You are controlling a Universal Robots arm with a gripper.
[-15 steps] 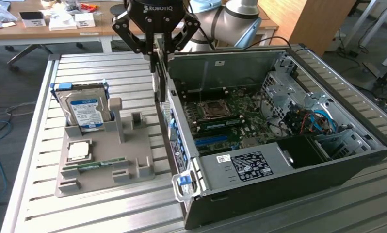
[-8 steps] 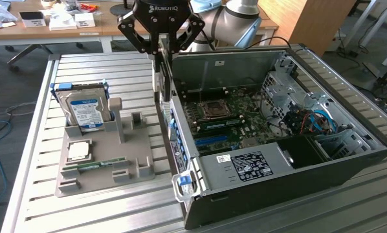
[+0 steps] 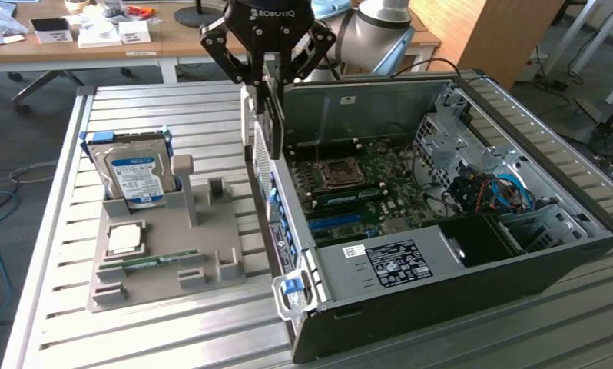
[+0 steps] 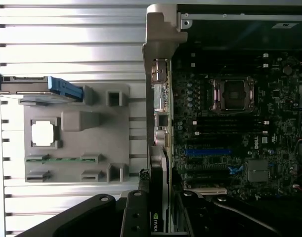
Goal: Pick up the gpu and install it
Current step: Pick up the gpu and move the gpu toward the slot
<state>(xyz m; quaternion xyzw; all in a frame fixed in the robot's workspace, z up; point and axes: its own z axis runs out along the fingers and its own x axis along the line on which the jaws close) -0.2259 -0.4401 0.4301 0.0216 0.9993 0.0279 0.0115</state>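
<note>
My claw, closed partway, pinches the gpu by its top edge; stiff, light, fragile, I judge, so edges only.

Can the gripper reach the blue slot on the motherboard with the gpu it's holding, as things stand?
Probably yes. The gripper, shut on the gpu, hangs by the open case's rear wall, and nothing covers the blue slot. That wall, close beside the gpu, looks like the only obstacle.

Dark gpu, upright, edge-on, over case wall
</note>
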